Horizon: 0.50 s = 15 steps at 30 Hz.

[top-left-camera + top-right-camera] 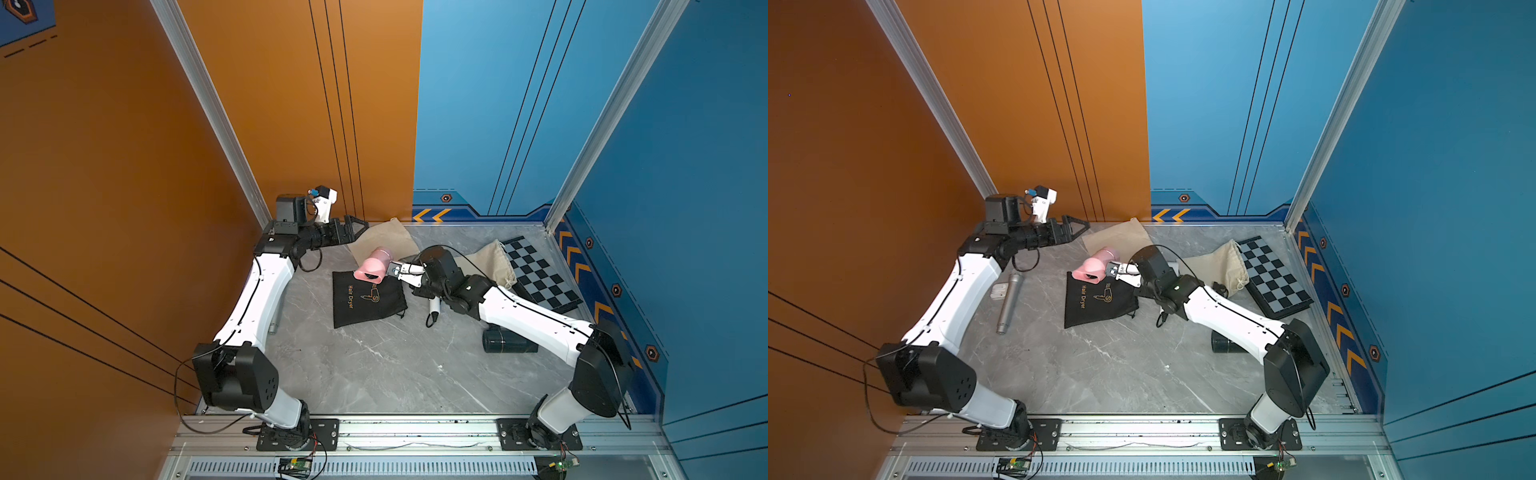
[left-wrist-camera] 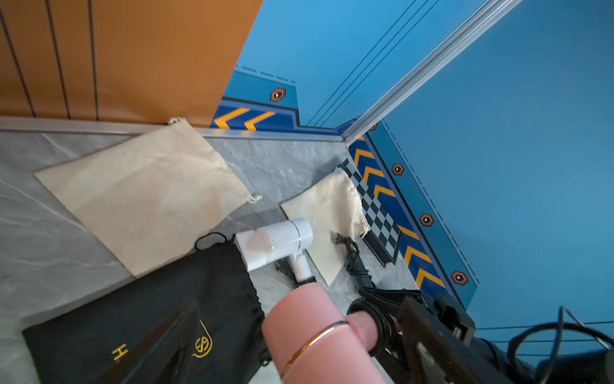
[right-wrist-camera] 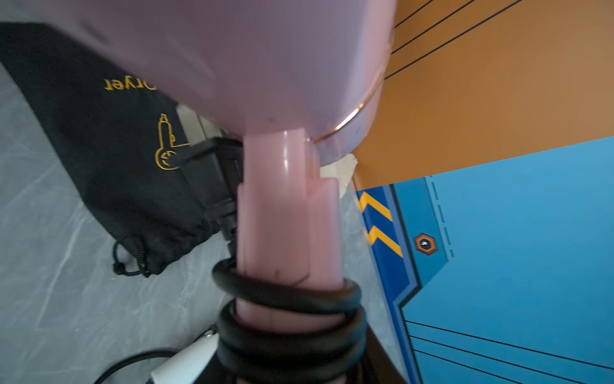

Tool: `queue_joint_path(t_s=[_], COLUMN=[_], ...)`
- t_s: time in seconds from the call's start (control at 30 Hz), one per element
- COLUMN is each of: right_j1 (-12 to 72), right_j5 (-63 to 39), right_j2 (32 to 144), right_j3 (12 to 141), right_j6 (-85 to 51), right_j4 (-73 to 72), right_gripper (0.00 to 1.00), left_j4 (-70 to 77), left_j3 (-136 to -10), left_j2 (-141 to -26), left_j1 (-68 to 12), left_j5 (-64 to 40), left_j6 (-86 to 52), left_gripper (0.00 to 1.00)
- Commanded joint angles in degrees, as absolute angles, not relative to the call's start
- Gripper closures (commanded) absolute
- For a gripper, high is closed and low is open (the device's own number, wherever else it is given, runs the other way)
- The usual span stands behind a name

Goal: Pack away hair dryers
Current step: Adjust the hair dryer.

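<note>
Top views: black pouch (image 1: 384, 309) reads "Hair Dryer"; right claw (image 1: 395, 271) grips pink dryer (image 1: 374, 264); left claw (image 1: 360, 227) wide.

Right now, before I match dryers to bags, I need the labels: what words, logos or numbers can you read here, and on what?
"Hair Dryer": gold letters on the black pouch, beside a gold dryer-outline logo.
"H": the same label, mostly cut off in the left wrist view.
"ryer": the same label, upside down and partly hidden by the pink hair dryer in the right wrist view.
Hexagon badges on the walls: symbols too small to read.
Beige pouches: no print visible.
</note>
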<state>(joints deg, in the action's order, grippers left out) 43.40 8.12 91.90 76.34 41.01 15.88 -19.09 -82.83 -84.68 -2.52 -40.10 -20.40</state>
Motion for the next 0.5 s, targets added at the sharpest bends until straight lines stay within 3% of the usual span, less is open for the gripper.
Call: queue_joint_path(t_s=[0.0, 0.17, 0.47], right_j1=[39.6, 33.5, 28.0], right_j5=[-7.3, -25.6, -41.7], right_j2=[90.3, 92.0, 97.6], right_j3=[82.0, 86.8, 95.9], right_j6=[28.2, 20.4, 8.9], right_j4=[26.9, 31.5, 36.5], right_gripper=[0.83, 0.81, 0.80], left_j4=[0.7, 2.5, 4.3], left_j3=[-74.2, -67.3, -61.7], left_j2=[-79.5, -74.5, -69.2], left_j1=[-1.9, -4.5, -12.0], left_j5=[-42.9, -43.7, -38.6], left_j6=[-24.9, -16.6, -3.7], left_gripper=[0.03, 0.03, 0.00])
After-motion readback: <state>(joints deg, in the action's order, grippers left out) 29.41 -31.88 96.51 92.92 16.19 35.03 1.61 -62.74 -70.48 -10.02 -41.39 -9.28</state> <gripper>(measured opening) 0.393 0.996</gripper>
